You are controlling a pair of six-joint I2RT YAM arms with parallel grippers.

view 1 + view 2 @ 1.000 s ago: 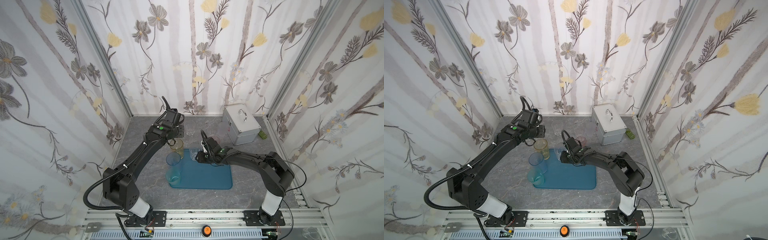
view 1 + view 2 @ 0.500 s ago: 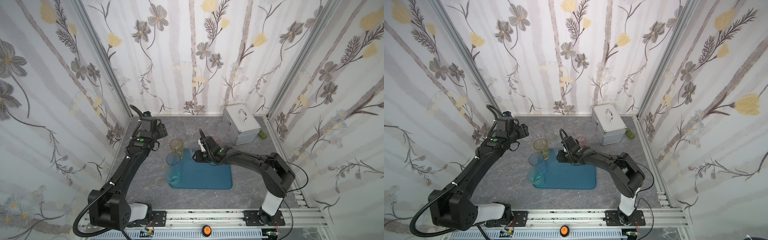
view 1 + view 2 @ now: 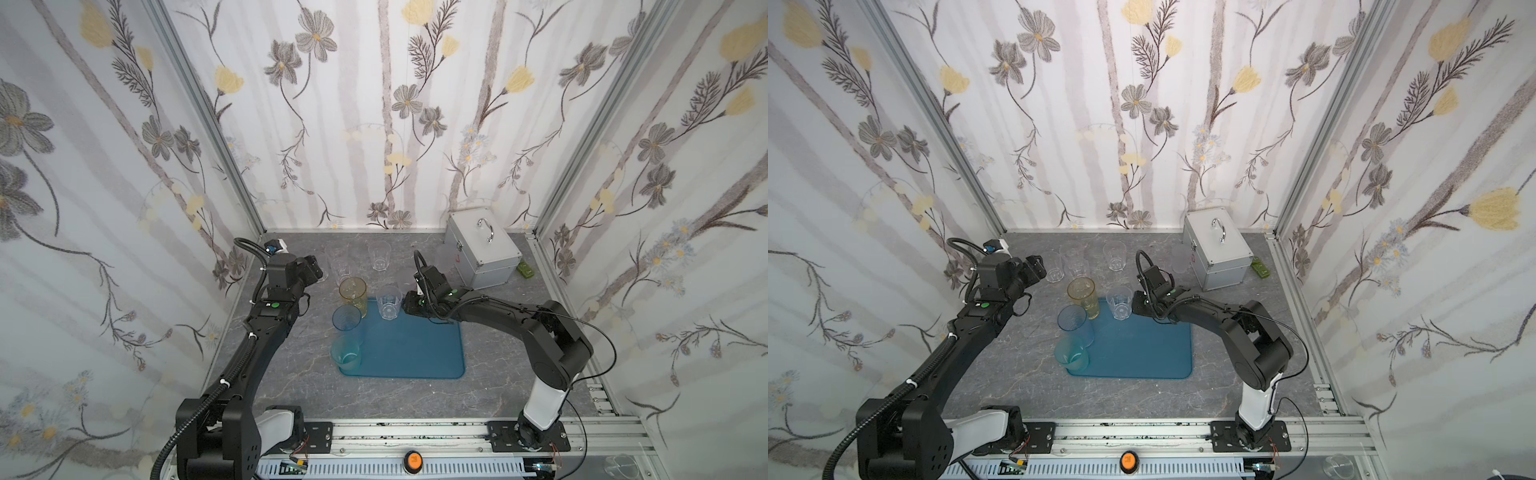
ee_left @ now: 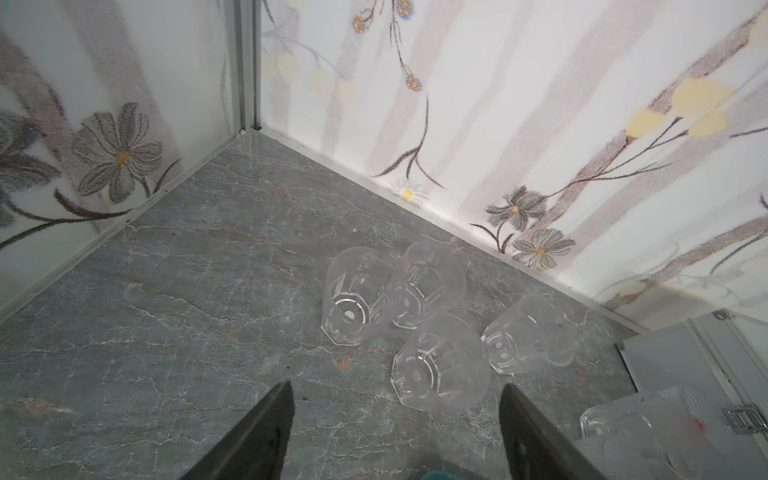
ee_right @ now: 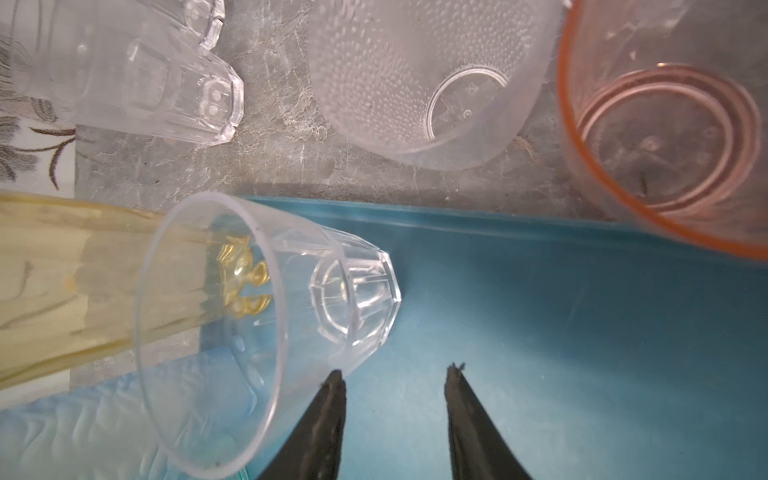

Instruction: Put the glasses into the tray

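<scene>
- My left fingers (image 4: 257,428) are spread and empty, short of the clear faceted glasses (image 4: 440,365) standing on the worktop (image 4: 187,291) near the back wall.
- My right fingers (image 5: 469,415) are apart and empty; a clear glass (image 5: 332,291) stands just beside them in the tray (image 5: 540,311).
- I reckon they're light, stiff, slick and tippy: pinch the wall at the rim, gently.

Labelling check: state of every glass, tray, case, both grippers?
tray: flat on table, mostly bare
clear faceted glass: upright on tray, beside right gripper
amber glass: upright, tray's far-left corner
blue glass: upright, tray's left edge
teal glass: upright, tray's near-left corner
pink glass: upright, off tray
frosted glass: upright, off tray
back clear glasses: four, upright, off tray
silver case: shut
left gripper: open, empty
right gripper: open, empty
</scene>
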